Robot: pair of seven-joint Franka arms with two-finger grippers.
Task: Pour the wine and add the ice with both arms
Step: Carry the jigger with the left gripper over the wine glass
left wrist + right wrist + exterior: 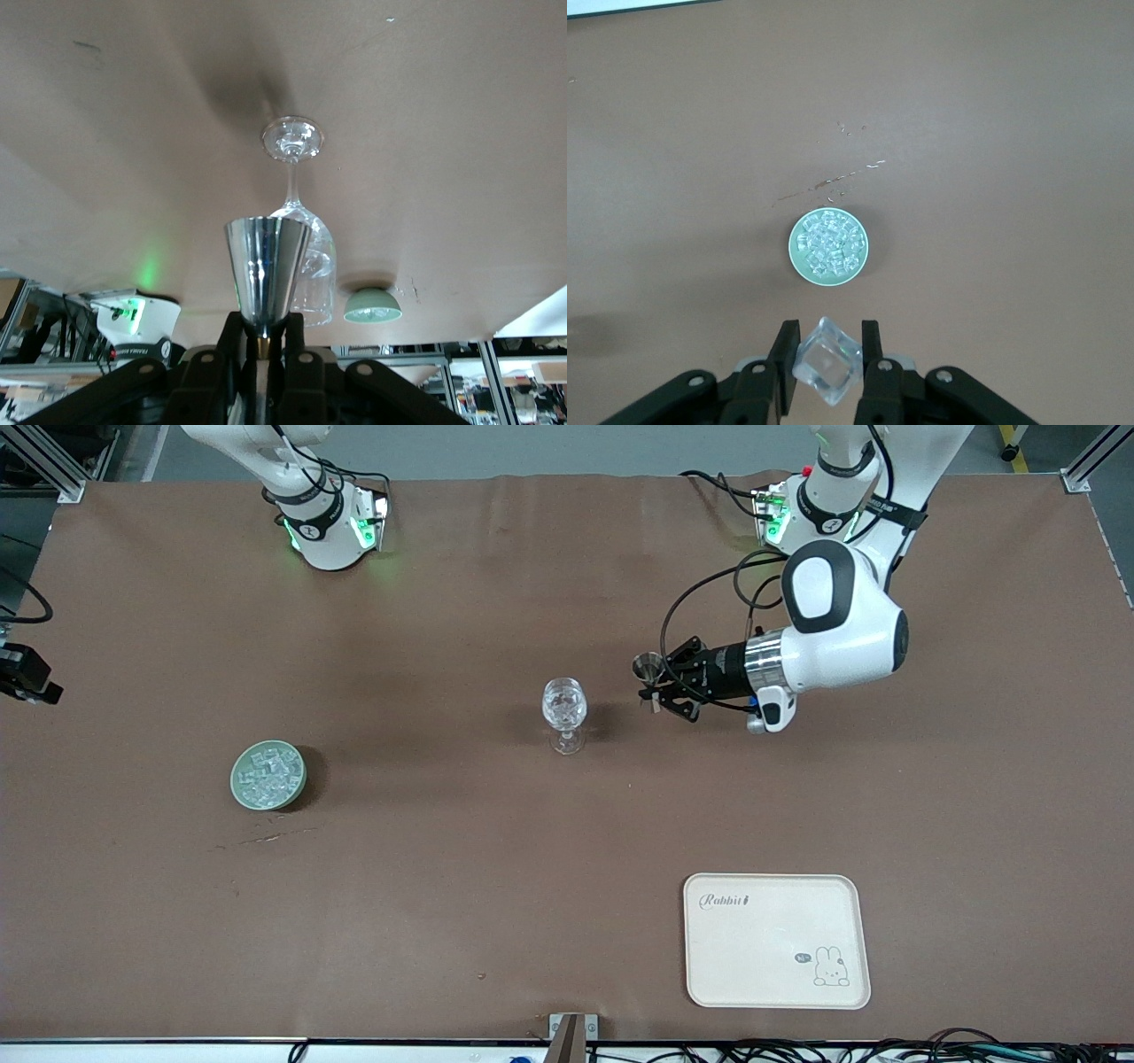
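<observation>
Front view | left tool (654,685) grips steel jigger (645,665) | right tool (826,354) grips ice cube (826,363)

Matt brown table cover (443,921), mirror-polished metal jigger (266,266), clear glossy ice (827,361).

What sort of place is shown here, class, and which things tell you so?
Most likely a robotics lab, not a bar. Two white jointed robot arms work at a table covered in plain brown sheeting, with aluminium frame rails at its corners and loose black cables along its edge.
</observation>
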